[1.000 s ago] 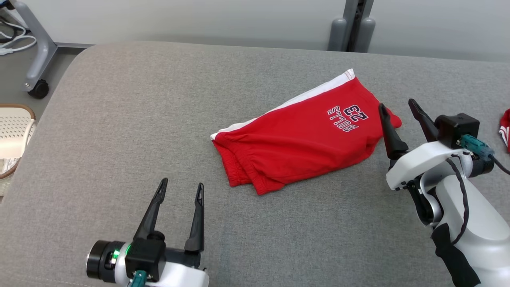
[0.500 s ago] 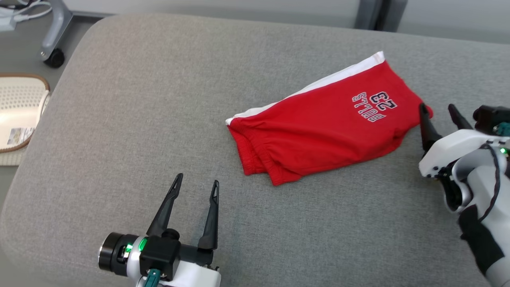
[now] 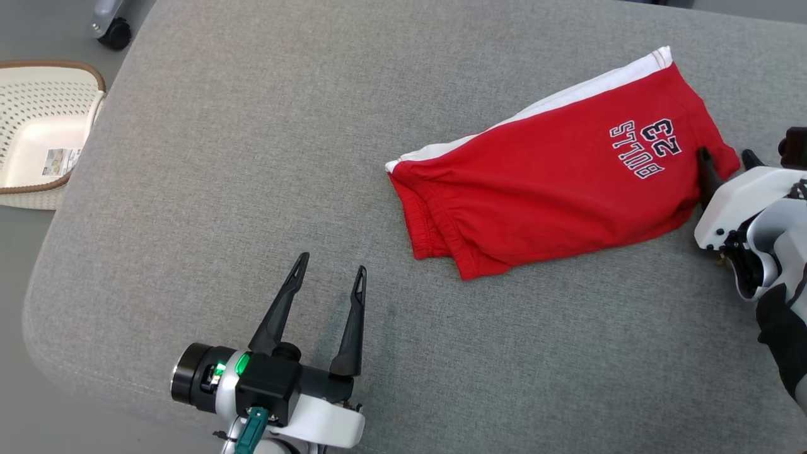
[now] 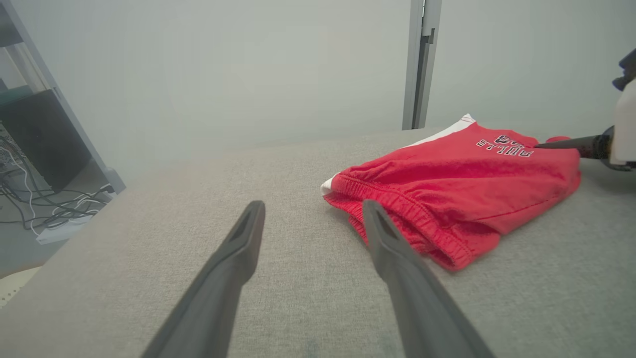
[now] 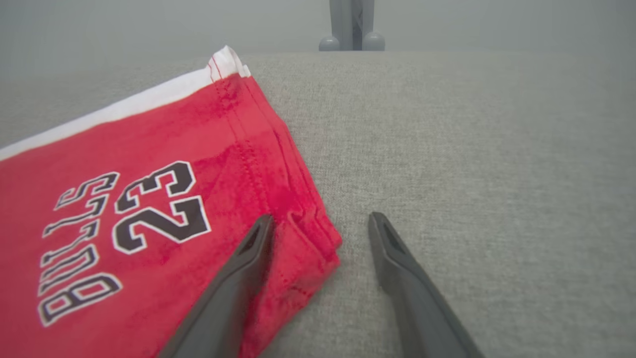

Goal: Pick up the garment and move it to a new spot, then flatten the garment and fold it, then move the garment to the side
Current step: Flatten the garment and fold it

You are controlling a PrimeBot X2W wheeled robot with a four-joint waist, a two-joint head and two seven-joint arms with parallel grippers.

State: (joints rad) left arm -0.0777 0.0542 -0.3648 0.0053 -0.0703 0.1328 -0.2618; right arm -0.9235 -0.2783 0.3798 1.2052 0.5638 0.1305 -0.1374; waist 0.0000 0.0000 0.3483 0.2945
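On the right of the cushion [image 3: 239, 157] lie the folded red shorts [image 3: 555, 176]. The right gripper [image 3: 725, 154], jaws wide, straddles their right hem corner. The left gripper [image 3: 333, 263] stands wide and empty, well apart. The shorts seem light and limp, so better pinch all layers at that corner.

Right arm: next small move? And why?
Probably ease the right gripper down and shut its jaws on the hem corner of the red shorts. The jaws stand open astride that corner, one finger over fabric, the other over the grey cushion. The left gripper is open too, short of the waistband, so the right looks better placed.
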